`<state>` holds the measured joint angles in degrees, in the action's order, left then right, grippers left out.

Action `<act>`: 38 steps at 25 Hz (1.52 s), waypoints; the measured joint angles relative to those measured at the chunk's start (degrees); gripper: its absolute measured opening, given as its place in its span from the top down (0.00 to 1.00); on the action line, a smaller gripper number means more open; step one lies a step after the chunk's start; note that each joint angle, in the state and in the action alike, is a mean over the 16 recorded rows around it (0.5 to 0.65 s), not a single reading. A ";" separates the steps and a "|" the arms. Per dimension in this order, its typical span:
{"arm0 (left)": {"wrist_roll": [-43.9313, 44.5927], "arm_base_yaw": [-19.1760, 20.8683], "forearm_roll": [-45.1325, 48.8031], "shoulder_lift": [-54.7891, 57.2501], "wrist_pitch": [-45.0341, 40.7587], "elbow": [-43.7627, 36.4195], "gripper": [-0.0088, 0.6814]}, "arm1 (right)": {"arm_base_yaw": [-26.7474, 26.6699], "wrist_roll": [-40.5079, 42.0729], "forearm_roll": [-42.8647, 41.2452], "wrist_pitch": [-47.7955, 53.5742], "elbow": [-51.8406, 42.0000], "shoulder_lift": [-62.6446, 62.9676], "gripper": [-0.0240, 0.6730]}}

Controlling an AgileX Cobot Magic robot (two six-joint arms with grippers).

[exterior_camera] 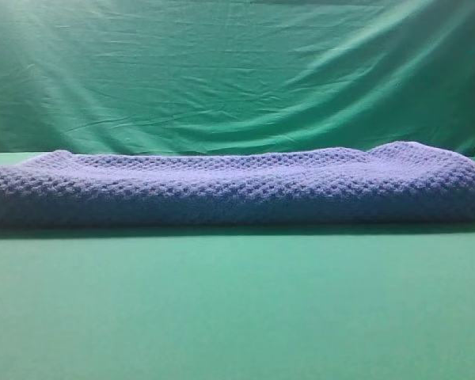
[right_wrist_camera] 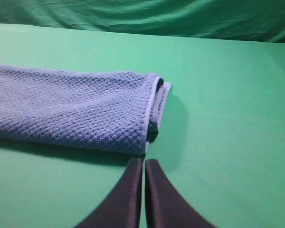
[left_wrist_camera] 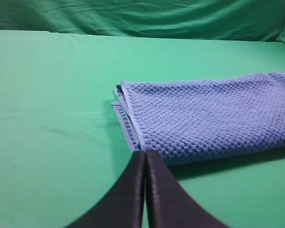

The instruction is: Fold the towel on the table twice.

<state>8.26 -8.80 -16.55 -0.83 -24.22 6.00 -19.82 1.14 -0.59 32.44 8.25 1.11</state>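
The blue-grey waffle towel [exterior_camera: 237, 186] lies folded in layers across the green table [exterior_camera: 237, 309], spanning almost the full width of the exterior view. In the left wrist view the towel's left end [left_wrist_camera: 209, 114] shows stacked pale edges; my left gripper [left_wrist_camera: 145, 153] is shut with nothing in it, just in front of the near left corner. The right wrist view shows the towel's right end [right_wrist_camera: 71, 111] with its layered edge. There my right gripper [right_wrist_camera: 143, 161] is shut and empty, just before the near right corner. Neither gripper appears in the exterior view.
A wrinkled green backdrop cloth [exterior_camera: 237, 71] hangs behind the table. Bare green table surface [left_wrist_camera: 47, 118] lies left of the towel, and more of it [right_wrist_camera: 228, 118] lies to the right and in front.
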 joint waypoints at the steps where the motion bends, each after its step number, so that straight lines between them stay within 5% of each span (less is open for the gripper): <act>1: -0.01 0.00 -0.41 0.00 -0.02 0.00 0.99 | 0.00 0.00 0.00 0.02 -0.03 0.00 0.97; 38: -0.10 0.00 5.37 0.00 4.21 -6.77 0.99 | 0.00 -0.99 -6.52 -7.73 -9.16 0.00 0.97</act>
<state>8.16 -8.80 -11.18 -0.83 -20.01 -0.77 -19.82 0.15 -7.10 24.72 -0.91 1.11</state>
